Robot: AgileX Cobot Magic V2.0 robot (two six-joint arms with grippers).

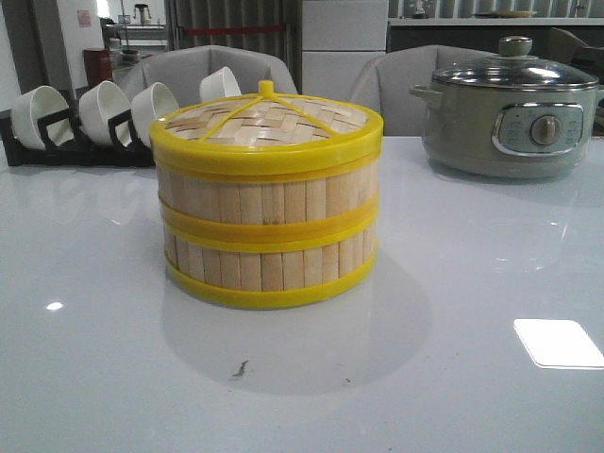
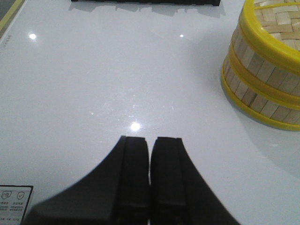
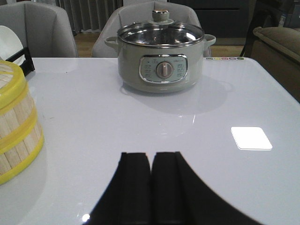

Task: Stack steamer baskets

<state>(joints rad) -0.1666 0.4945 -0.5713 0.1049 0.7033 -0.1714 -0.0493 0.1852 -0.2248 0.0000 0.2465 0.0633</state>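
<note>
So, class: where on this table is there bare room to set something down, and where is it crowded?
Bare table lies in front of the stacked steamer baskets, and between them and the electric pot. Bare too is the patch left of the baskets, ahead of the bowl rack. The back edge is crowded by rack and pot.

Bright, even overhead light across the glossy white table point(image 1: 472, 396), a sharp rectangular glare patch near its front right edge, small ceiling-lamp pinpoints on the left, a soft shadow pooling under the steamer baskets point(image 1: 269, 222), background slightly soft, wrist views dark-fingered at close range
</note>
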